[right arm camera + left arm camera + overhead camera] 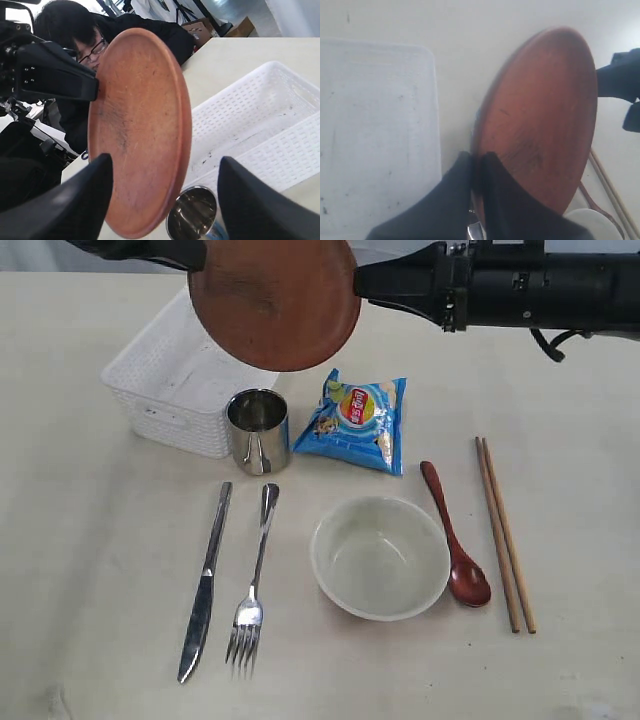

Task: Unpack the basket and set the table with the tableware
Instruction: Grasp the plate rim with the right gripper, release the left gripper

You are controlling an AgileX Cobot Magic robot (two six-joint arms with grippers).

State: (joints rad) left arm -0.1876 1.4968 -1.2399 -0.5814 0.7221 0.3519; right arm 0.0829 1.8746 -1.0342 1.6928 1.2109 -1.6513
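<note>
Above the back of the counter (90, 570), between the two arms, we see the plate (275, 300) held up in the air. It is round and reddish-brown, with a low raised rim; one broad face is turned towards the exterior camera; that face carries a dull, dark, scuffed patch and fine pale scratches. The left claw (478, 159) is clamped on the plate's rim, one dark finger on each side of the edge; the rest of the plate stands free of it. The right claw (166, 159) has its fingers spread wide apart; in its own wrist view the plate's opposite rim lies between those fingers, and we see neither finger touching it; from the exterior view the tip of this arm sits just beside the plate's right edge.

Below the plate stands the white basket (170, 425), its perforated walls showing and its back part hidden by the plate in the exterior view. A steel cup (258, 425) stands upright just in front of the basket's near corner; a blue chip bag (357, 420) lies just beside the cup. Nearer the front, the knife (205, 585) and fork (255, 580) lie side by side on the left; the cream bowl (380, 555) sits upright in the middle; the dark red spoon (455, 540) lies just to its right, bowl end forward; the chopsticks (503, 535) lie together beyond the spoon.
</note>
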